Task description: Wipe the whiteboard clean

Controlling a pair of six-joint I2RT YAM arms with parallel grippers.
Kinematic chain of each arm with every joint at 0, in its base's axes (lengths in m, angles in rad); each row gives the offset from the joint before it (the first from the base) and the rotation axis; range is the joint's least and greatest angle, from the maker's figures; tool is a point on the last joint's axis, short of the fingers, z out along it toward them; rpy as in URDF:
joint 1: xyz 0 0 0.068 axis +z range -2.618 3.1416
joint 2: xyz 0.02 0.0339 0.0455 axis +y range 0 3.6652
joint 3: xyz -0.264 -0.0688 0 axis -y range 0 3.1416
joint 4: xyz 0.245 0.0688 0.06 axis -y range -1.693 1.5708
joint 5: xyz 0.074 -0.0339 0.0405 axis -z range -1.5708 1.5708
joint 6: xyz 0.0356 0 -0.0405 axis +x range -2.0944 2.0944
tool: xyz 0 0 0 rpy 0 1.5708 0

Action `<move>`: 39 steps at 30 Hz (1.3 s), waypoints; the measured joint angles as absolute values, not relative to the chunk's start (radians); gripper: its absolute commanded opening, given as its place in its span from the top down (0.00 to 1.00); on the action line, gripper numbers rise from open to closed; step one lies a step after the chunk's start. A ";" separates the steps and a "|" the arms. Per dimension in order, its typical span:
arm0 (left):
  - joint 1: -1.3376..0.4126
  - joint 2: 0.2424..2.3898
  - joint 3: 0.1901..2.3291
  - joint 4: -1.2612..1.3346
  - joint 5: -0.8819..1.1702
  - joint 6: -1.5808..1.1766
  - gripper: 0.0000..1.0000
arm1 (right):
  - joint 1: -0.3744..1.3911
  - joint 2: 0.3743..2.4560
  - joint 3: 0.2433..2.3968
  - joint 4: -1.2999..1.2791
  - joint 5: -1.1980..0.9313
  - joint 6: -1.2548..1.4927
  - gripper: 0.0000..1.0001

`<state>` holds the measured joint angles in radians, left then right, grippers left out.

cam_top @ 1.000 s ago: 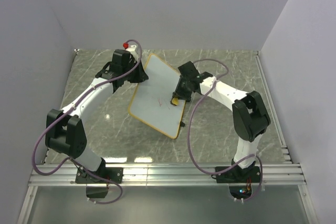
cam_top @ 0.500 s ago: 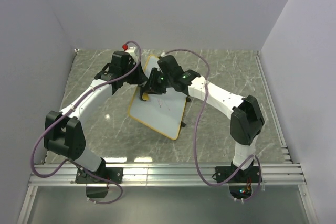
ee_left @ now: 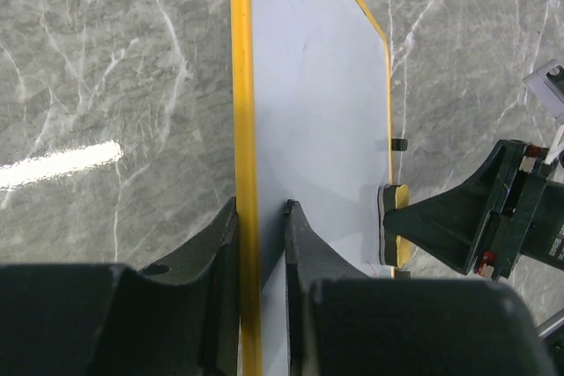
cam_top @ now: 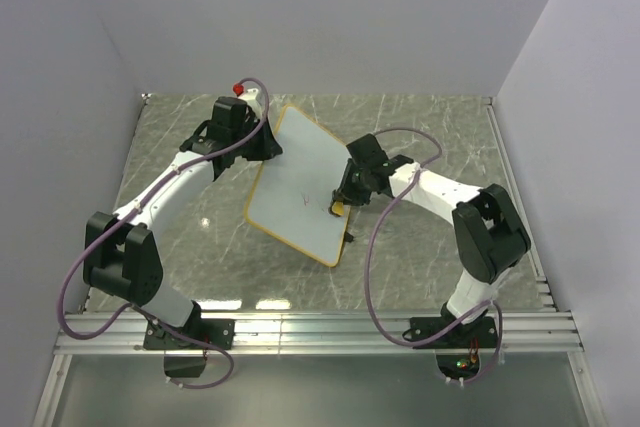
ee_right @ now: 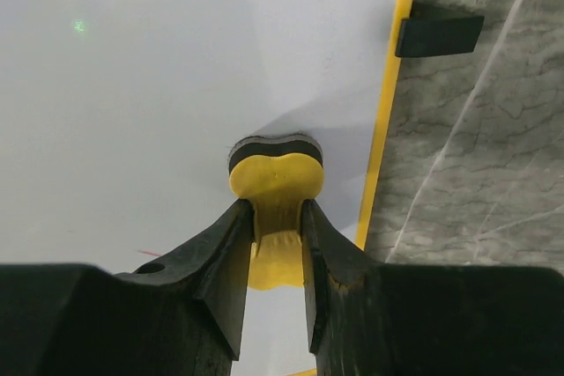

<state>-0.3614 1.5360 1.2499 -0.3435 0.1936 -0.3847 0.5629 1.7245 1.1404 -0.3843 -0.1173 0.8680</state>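
The whiteboard (cam_top: 300, 182), white with a thin yellow frame, is held tilted above the marble table. My left gripper (cam_top: 268, 143) is shut on its upper left edge; in the left wrist view the yellow frame (ee_left: 244, 129) runs between the fingers (ee_left: 262, 210). My right gripper (cam_top: 340, 199) is shut on a yellow bone-shaped eraser (ee_right: 276, 184), whose dark pad presses the board (ee_right: 159, 85) near its right frame. A faint red mark (cam_top: 303, 200) remains near the board's middle. The eraser (ee_left: 391, 222) also shows in the left wrist view.
Grey marble tabletop (cam_top: 420, 237) surrounds the board. White walls enclose the back and both sides. A small black clip (ee_right: 438, 34) sits just outside the board's right frame. An aluminium rail (cam_top: 320, 327) runs along the near edge.
The right gripper with the eraser swept from the board's right edge to its upper left and back down to the lower right. The left arm and board stayed still.
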 measured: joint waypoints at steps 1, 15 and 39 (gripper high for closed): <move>-0.361 1.536 1.250 -0.344 0.194 -0.385 1.00 | 0.574 1.725 1.153 -0.397 -0.101 0.853 1.00; -0.361 1.533 1.250 -0.344 0.201 -0.387 1.00 | 0.847 1.766 1.519 -0.457 -0.166 0.725 1.00; -0.361 1.499 1.206 -0.313 0.187 -0.390 1.00 | 0.676 1.707 1.208 -0.481 -0.049 0.755 1.00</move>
